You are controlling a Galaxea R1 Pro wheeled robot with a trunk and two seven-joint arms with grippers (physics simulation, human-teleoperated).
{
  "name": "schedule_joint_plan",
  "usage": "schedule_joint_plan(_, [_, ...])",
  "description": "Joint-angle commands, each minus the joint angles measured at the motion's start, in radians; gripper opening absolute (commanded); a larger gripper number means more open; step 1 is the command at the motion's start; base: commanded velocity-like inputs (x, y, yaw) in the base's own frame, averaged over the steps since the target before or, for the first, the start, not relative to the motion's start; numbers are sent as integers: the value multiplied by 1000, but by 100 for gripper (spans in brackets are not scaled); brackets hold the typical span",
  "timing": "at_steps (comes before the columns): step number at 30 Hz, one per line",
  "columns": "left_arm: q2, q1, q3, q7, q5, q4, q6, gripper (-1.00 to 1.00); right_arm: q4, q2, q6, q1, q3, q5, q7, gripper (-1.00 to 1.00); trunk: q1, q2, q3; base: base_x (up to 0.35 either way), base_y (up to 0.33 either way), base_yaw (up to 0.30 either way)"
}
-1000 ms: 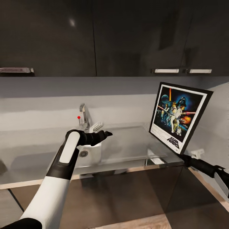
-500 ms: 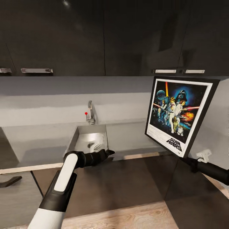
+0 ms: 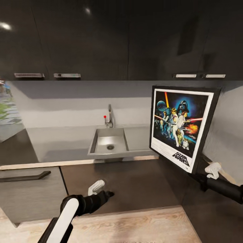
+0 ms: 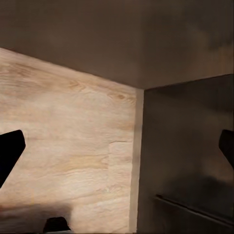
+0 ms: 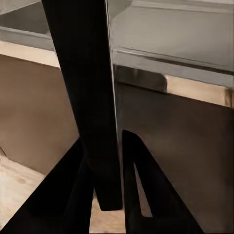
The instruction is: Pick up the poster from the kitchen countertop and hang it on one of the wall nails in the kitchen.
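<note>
- The poster hangs in the air at the right of the head view, upright and tilted slightly, its printed face turned toward the camera; it is clear of the kitchen countertop, which lies behind and to its left.
- The right gripper sits at the poster's lower right corner, directly beneath the frame, with the black forearm running off to the right.
- In the right wrist view the poster appears edge-on as a dark slab rising from between the two dark fingers, which are clamped on its bottom edge.
- The left gripper hangs low in front of the dark base cabinets, well apart from the poster.
- In the left wrist view its fingertips stand wide apart with nothing between them, over the wooden floor.
- The sink and tap are set in the countertop, left of the poster.
</note>
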Motion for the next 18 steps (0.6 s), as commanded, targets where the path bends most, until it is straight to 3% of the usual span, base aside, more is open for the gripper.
schedule_joint_plan(1, [8, 6, -1, 10, -8, 17, -13, 100, -2, 9, 12, 1, 1, 24, 4, -100, 0, -1, -1, -268, 221, 279])
schedule_joint_plan(4, [17, 14, 3, 9, -58, 88, -65, 100, -7, 55, 36, -2, 2, 81, 3, -100, 0, -1, -1, -263, 226, 286])
schedule_joint_plan(6, [22, 16, 9, 2, -88, 177, -112, 100, -34, 117, 90, -8, 9, 121, 2, -100, 0, -1, -1, -225, 241, 292])
schedule_joint_plan(7, [25, 16, 10, -2, -92, 196, -121, 100, -46, 133, 105, -9, 16, 132, 0, -100, 0, -1, -1, -200, 251, 293])
schedule_joint_plan(8, [30, 16, 11, -8, -95, 213, -129, 100, -58, 149, 118, -10, 26, 145, -2, -100, 0, -1, -1, -190, 255, 294])
schedule_joint_plan(10, [51, 16, 12, -39, -102, 268, -160, 100, -107, 210, 164, -16, 83, 209, -7, -100, 0, -1, -1, -171, 264, 295])
schedule_joint_plan(14, [78, 16, 20, -77, -101, 360, -206, 100, -139, 270, 223, -35, 139, 258, -9, -100, 0, -1, -1, -158, 269, 295])
schedule_joint_plan(15, [93, 16, 38, -105, -99, 402, -222, 100, -147, 287, 244, -47, 153, 270, -9, -100, 0, -1, -1, -149, 272, 295])
schedule_joint_plan(18, [107, 16, 100, -148, -101, 436, -235, 100, -153, 300, 282, -88, 165, 277, -6, -100, 0, -1, -1, -146, 273, 295])
